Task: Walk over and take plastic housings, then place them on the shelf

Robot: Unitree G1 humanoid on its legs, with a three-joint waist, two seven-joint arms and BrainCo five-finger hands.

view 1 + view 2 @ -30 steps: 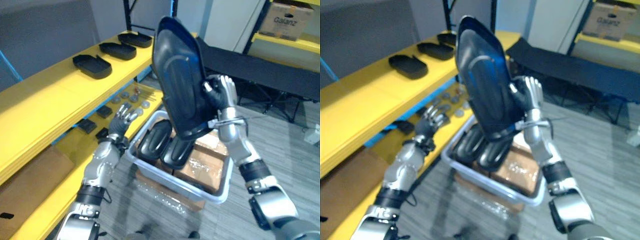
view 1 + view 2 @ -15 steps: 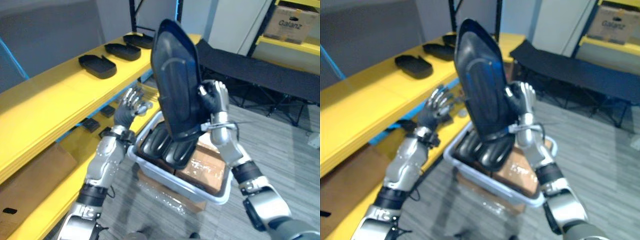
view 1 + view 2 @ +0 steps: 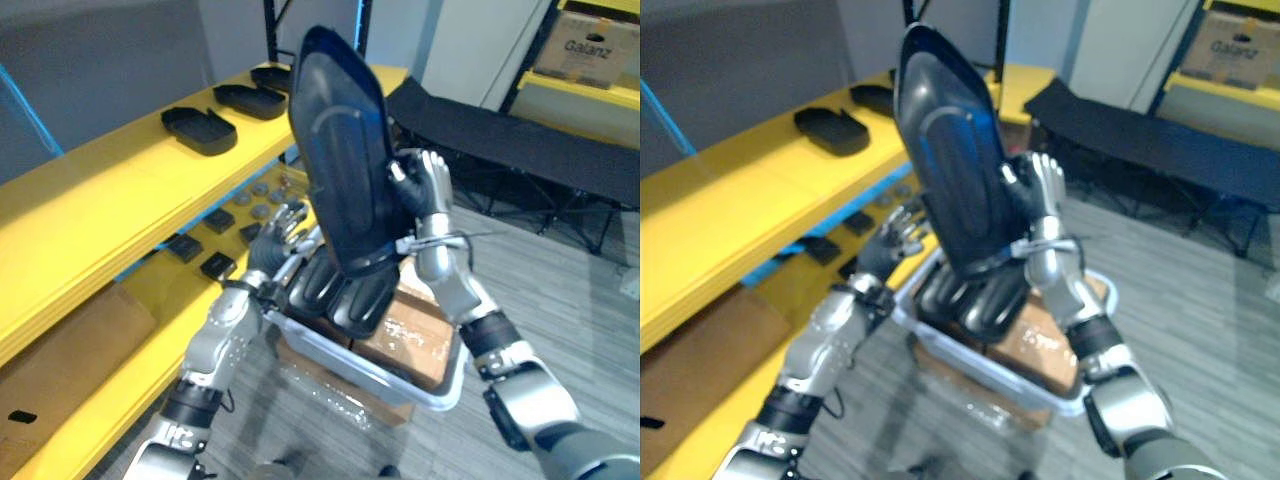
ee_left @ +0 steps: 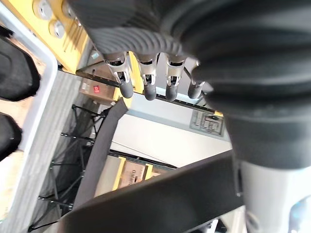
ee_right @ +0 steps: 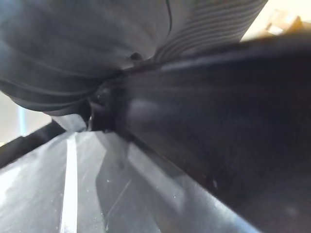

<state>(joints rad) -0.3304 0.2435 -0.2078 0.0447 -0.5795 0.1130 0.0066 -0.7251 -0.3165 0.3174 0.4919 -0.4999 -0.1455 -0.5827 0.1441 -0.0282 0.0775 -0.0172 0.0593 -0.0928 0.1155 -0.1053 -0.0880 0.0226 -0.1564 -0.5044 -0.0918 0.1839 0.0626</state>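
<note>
My right hand [image 3: 424, 193] is shut on the edge of a large black plastic housing [image 3: 340, 165], which it holds upright and high above a grey bin [image 3: 352, 364]. The same housing's dark surface [image 5: 218, 126] shows close up in the right wrist view. More black housings [image 3: 340, 290] lie stacked in the bin. My left hand [image 3: 284, 238] hovers open at the bin's left rim, just below the raised housing, its fingers [image 4: 146, 82] straight and holding nothing. Three housings [image 3: 198, 130] lie in a row on the yellow shelf's upper board [image 3: 110, 190].
The lower yellow shelf board [image 3: 190, 290] carries small black parts [image 3: 218, 266] and round discs [image 3: 262, 196]. The bin rests on cardboard boxes [image 3: 412, 340]. A black folding cot [image 3: 520, 140] stands behind, and a second yellow rack holds a box [image 3: 588, 45] at far right.
My left hand has moved slightly up and across to the bin's left rim. The raised housing has shifted a little left in my right hand.
</note>
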